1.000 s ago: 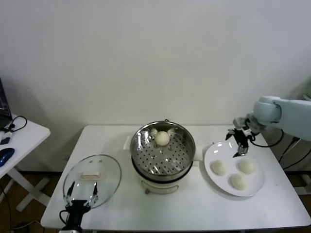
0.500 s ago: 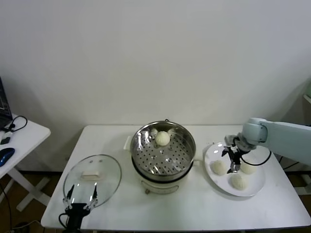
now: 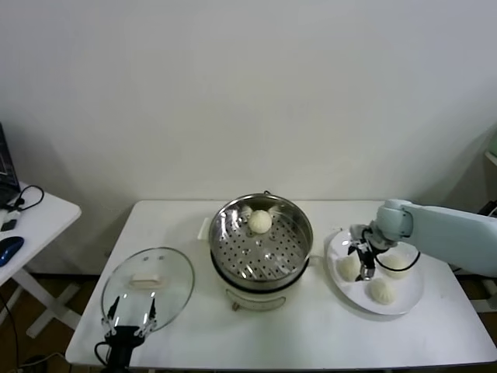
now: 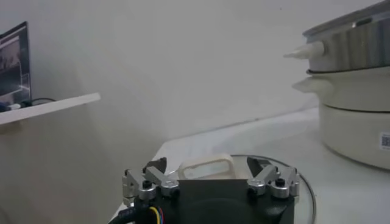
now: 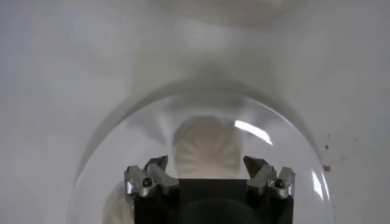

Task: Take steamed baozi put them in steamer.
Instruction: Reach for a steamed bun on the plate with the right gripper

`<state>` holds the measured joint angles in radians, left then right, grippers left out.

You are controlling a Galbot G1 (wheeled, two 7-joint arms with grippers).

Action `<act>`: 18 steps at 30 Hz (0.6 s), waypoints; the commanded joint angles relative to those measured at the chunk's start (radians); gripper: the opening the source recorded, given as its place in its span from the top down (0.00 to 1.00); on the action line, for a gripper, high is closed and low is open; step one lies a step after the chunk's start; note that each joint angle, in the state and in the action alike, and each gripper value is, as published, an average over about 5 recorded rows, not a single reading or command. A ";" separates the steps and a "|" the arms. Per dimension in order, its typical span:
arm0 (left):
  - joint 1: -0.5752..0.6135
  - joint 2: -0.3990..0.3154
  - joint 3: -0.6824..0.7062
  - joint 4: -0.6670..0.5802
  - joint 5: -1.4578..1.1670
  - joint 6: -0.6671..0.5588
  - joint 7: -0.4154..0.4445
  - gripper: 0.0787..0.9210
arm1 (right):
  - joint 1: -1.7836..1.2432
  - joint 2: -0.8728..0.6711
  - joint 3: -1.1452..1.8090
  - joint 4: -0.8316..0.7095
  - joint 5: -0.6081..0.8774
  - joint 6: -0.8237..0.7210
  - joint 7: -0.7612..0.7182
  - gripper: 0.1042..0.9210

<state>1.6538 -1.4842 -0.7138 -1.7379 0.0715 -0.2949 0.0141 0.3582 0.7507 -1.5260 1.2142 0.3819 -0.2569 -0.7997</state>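
Observation:
One steamed baozi [image 3: 259,221] lies on the perforated floor of the steel steamer [image 3: 291,250] at the table's middle. Three more sit on the white plate [image 3: 351,298] to the right: one nearest the steamer [image 3: 346,268], one behind [image 3: 397,263] and one in front [image 3: 380,291]. My right gripper [image 3: 359,266] is lowered over the one nearest the steamer. In the right wrist view this pleated baozi [image 5: 207,148] lies between the fingers [image 5: 155,168] of the right gripper [image 5: 207,164], which stands open with a small gap on each side. My left gripper [image 3: 128,312] hangs open at the front left.
A round glass lid [image 3: 147,284] with a white handle lies on the table left of the steamer, under the left gripper [image 4: 207,162]. A second small table [image 3: 31,221] with cables stands at the far left. A white wall rises behind.
My right arm came down and towards the steamer, from above the plate's back edge to the baozi nearest the steamer. The left arm has not moved.

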 commanded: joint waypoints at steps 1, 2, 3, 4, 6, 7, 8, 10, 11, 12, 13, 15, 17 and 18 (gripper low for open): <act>0.001 0.000 -0.001 0.001 0.005 -0.003 -0.001 0.12 | -0.034 0.006 0.030 -0.017 -0.023 -0.003 0.002 0.16; 0.001 0.000 -0.001 0.001 0.005 -0.003 -0.001 0.12 | -0.034 0.006 0.032 -0.017 -0.024 -0.003 0.000 0.18; 0.001 -0.001 -0.001 0.001 0.005 -0.004 -0.001 0.12 | -0.033 0.005 0.033 -0.016 -0.024 -0.003 -0.002 0.21; 0.001 -0.001 -0.001 0.001 0.005 -0.004 -0.001 0.12 | -0.030 0.004 0.033 -0.015 -0.024 -0.002 -0.004 0.23; 0.001 -0.002 -0.001 0.002 0.005 -0.006 -0.002 0.12 | -0.024 0.001 0.033 -0.012 -0.024 -0.002 -0.008 0.28; 0.002 -0.002 -0.001 0.002 0.006 -0.006 -0.002 0.12 | -0.018 -0.003 0.032 -0.007 -0.023 -0.002 -0.010 0.30; 0.002 -0.003 -0.001 0.001 0.006 -0.007 -0.002 0.12 | -0.012 -0.007 0.031 -0.003 -0.023 -0.001 -0.012 0.31; 0.003 -0.004 0.000 0.001 0.007 -0.007 -0.002 0.12 | 0.024 -0.022 0.011 0.019 -0.009 0.002 -0.022 0.33; 0.004 -0.005 0.000 0.001 0.007 -0.007 -0.003 0.12 | 0.054 -0.033 -0.007 0.036 0.006 0.005 -0.028 0.34; 0.004 -0.005 0.001 0.001 0.008 -0.006 -0.003 0.12 | 0.091 -0.043 -0.032 0.053 0.023 0.009 -0.036 0.34; 0.004 -0.006 0.002 0.001 0.008 -0.006 -0.003 0.12 | 0.145 -0.053 -0.072 0.074 0.045 0.013 -0.043 0.35; 0.005 -0.006 0.004 0.002 0.010 -0.005 -0.003 0.12 | 0.256 -0.068 -0.149 0.111 0.093 0.019 -0.053 0.35; 0.004 -0.005 0.005 0.001 0.012 -0.004 -0.003 0.12 | 0.402 -0.074 -0.251 0.153 0.149 0.025 -0.069 0.35; 0.004 -0.005 0.006 0.000 0.012 -0.003 -0.003 0.12 | 0.463 -0.075 -0.293 0.172 0.174 0.026 -0.078 0.35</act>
<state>1.6578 -1.4893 -0.7101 -1.7362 0.0811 -0.3013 0.0113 0.4951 0.7066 -1.6027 1.2807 0.4300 -0.2425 -0.8422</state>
